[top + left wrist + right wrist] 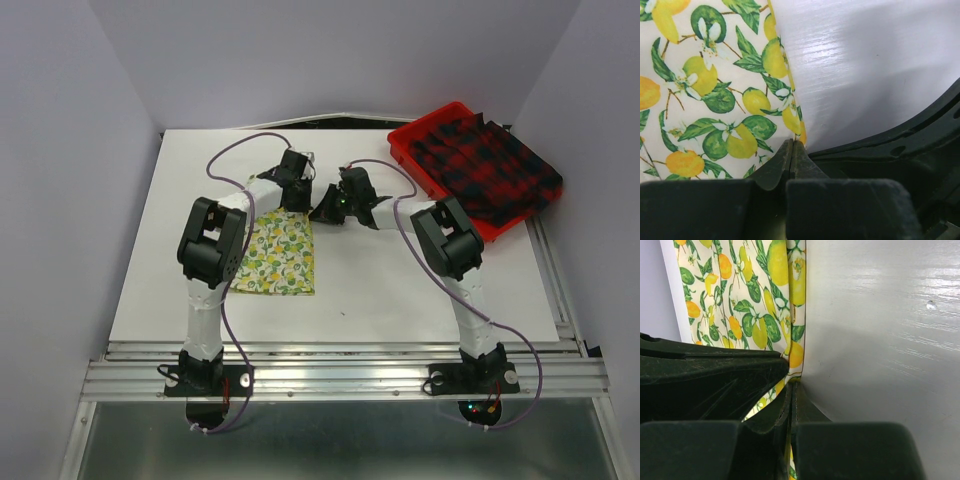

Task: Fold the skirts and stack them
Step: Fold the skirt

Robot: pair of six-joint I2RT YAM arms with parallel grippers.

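Bending inward; left fingers (772, 170), right fingers (810, 412) pinching lemon skirt (280, 255).

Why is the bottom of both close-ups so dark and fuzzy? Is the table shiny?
Left wrist view: the left end effector, pinching the lemon skirt, is too close to focus; glare streaks the table. Right wrist view: right end effector equally blurred, table greyer.

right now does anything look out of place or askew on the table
The red-and-black plaid skirt is the odd one. It sits bunched in the red tray at the far right corner of the table and spills over the tray's right rim. The lemon-print skirt lies flat; nothing else stands out.
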